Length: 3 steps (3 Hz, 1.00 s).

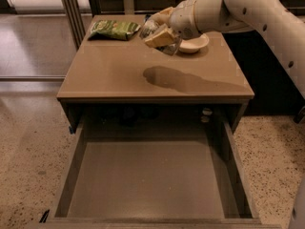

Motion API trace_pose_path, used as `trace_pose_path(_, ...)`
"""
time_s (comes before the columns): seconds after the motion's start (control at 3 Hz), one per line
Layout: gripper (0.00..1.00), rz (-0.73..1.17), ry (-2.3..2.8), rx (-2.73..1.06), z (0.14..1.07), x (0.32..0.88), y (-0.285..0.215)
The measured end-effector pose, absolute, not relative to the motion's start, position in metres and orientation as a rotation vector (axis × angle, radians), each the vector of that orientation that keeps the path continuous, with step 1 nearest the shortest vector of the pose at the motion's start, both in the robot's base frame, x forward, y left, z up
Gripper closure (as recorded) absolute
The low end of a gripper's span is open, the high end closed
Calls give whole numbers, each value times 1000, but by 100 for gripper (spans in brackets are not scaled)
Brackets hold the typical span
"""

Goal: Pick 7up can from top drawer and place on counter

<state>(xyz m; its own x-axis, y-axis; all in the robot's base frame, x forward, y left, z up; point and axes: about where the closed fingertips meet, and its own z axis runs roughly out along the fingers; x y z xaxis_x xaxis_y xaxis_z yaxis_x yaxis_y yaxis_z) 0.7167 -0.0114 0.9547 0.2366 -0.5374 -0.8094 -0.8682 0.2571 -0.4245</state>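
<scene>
My gripper [159,28] is opening around the 7up can [149,28], a small whitish-silver can that shows between the tan fingers [160,37]. The can is in the air above the far half of the counter [119,73], a glossy tan tabletop, and its shadow lies on the middle of the top. The white arm reaches in from the upper right. The top drawer [152,180] is pulled wide open below the counter's front edge, and its flat grey-brown bottom is bare.
A green snack bag [114,29] lies at the counter's far left. A white bowl [194,44] sits at the far right, just beside the gripper. Speckled floor lies on both sides of the drawer. Metal posts stand at the back left.
</scene>
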Motion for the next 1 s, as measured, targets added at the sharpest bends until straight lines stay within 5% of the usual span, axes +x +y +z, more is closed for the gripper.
trace_pose_path(1.0, 12, 341, 1435, -1401, 952, 719, -11)
